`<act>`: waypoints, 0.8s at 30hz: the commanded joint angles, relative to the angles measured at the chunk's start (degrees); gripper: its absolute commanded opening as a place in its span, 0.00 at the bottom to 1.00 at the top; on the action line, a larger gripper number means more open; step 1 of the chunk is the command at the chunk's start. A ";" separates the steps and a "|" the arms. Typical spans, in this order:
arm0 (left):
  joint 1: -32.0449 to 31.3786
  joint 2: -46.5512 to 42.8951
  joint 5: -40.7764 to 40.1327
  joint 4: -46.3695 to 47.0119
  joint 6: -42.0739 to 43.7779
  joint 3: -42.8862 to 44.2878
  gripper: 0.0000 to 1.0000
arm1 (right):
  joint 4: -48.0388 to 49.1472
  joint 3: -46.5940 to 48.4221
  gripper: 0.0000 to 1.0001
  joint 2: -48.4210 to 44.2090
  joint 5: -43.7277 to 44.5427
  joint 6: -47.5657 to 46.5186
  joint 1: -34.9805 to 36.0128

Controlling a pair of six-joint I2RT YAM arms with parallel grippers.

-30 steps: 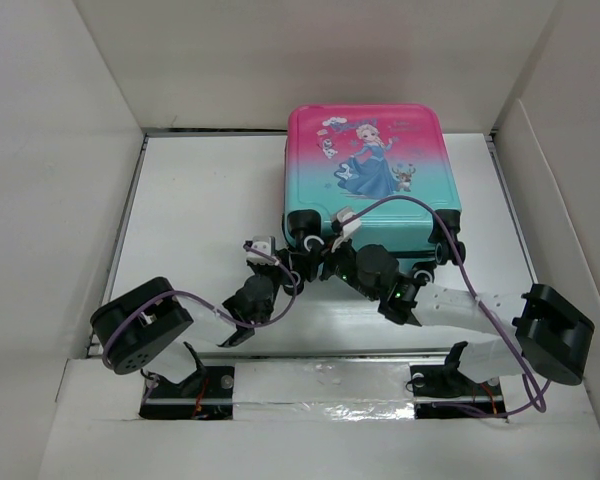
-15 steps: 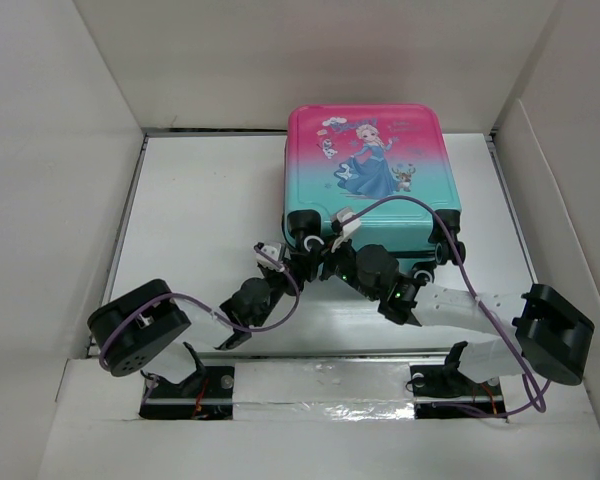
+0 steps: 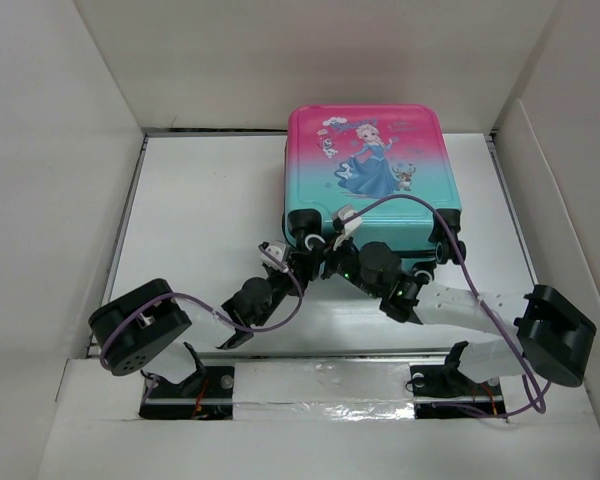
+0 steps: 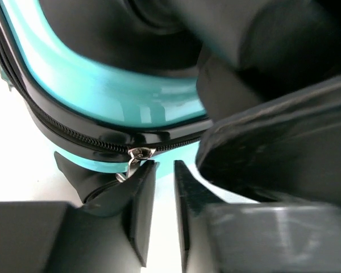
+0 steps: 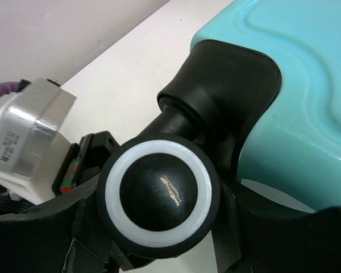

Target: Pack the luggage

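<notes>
The luggage (image 3: 365,165) lies flat and zipped shut at the back right of the table, pink-to-teal print side up, wheels toward me. My left gripper (image 3: 292,260) is at its near left corner. In the left wrist view the left gripper (image 4: 163,165) shows a narrow gap with nothing in it. The silver zipper pull (image 4: 135,156) hangs just outside the left fingertip, below the teal shell (image 4: 119,91). My right gripper (image 3: 330,258) is shut on the luggage's black-and-white wheel (image 5: 159,196), a finger on each side.
White walls box in the table (image 3: 200,210) on three sides. The second wheel (image 3: 446,245) sticks out at the luggage's near right corner. The left arm's grey wrist block (image 5: 28,136) sits close beside the right gripper.
My left gripper has moved a little to the right at the luggage's corner, and its jaws have parted slightly from shut. The right gripper still holds the wheel in the same place.
</notes>
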 commanded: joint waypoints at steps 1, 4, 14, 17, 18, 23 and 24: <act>-0.06 1.76 -0.63 5.00 1.00 4.58 0.15 | 5.82 2.98 0.00 -2.58 -5.62 0.55 1.10; 0.46 2.64 -1.69 5.00 0.47 5.02 0.09 | 5.29 2.98 0.00 -3.28 -5.53 0.37 1.10; 2.21 -1.82 -10.19 0.80 1.35 2.67 0.00 | 5.82 0.97 0.00 -5.21 -5.09 0.63 1.10; 4.06 -4.91 -12.14 -2.73 0.65 1.16 0.00 | 5.82 -0.36 0.00 -6.44 -4.91 0.72 1.10; 5.72 -7.27 -13.02 -5.78 -0.05 0.55 0.00 | 5.47 -1.49 0.00 -7.67 -4.91 0.90 1.10; 9.25 -12.64 -13.12 -12.40 -0.32 0.37 0.00 | 3.72 -4.84 0.00 -12.68 -4.92 1.34 1.10; 9.95 -13.35 -12.86 -13.19 -0.32 0.45 0.00 | 2.93 -5.19 0.00 -13.47 -4.83 1.25 1.10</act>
